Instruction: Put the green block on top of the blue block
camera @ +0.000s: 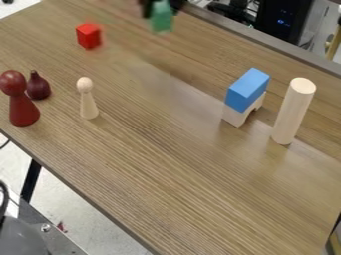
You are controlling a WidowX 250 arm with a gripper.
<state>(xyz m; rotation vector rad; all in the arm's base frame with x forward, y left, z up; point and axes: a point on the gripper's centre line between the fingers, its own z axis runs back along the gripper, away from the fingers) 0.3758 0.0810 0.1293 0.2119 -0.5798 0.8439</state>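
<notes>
Fingers of the gripper (162, 7) were clamped on the green block (162, 20) at twelve o'clock, the blue block (248, 89) sat atop a pale arch (234, 116) at two o'clock.

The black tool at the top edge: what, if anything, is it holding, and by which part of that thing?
The tool holds the green block by its upper part; the lower part hangs below the grip.

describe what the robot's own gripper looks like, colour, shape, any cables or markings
The gripper is black, with two dark parts set a little apart like a pair of fingers. I can't make out any cables or markings on it.
</notes>
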